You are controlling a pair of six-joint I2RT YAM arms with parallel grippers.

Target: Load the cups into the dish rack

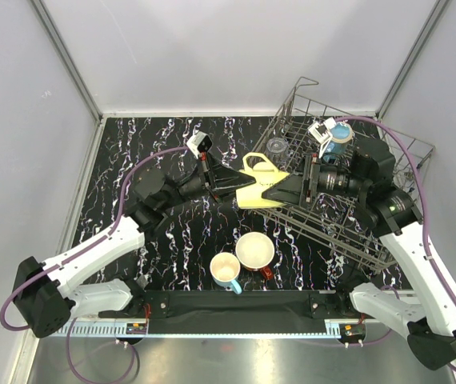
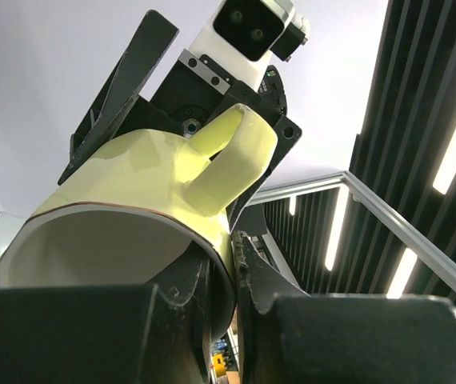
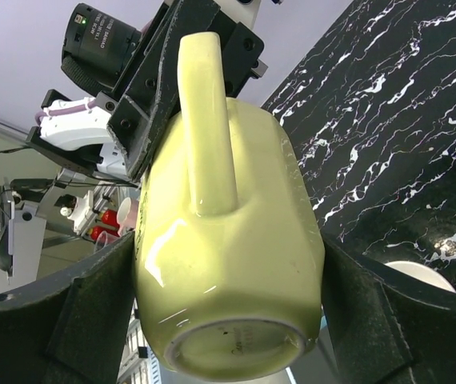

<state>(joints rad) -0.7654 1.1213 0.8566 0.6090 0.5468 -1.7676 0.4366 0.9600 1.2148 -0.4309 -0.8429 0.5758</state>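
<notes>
Nearest the arm bases, a light-blue mug [image 1: 226, 270] and a wide red mug [image 1: 255, 250] stand mouth-up and side by side on the black, white-veined table [image 1: 156, 144], apart from both grippers. Beyond them, at mid-table, a yellow-green mug [image 1: 258, 188] lies on its side between the two tools, handle uppermost, its mouth toward the left gripper [image 1: 242, 185] and its base toward the right gripper [image 1: 270, 192].

The left gripper [image 2: 222, 280] is pinched nearly together on the mug's [image 2: 148, 176] rim, one finger inside the pale interior and one outside the wall. The right gripper [image 3: 228, 248] stands spread wide around the mug's [image 3: 228, 264] body, its black fingers [image 3: 84, 320] right against either flank; whether they press on it or only flank it cannot be told.

The mug is glossy glazed ware with faceted sides, a thick loop handle and a ringed foot bearing small print.

Farther back on the right sits the dish rack [image 1: 408, 138], a basket of thin grey wire with upright tines and raised sides. Within its wires stand a clear tumbler [image 1: 277, 147] and a blue cup [image 1: 340, 133].
</notes>
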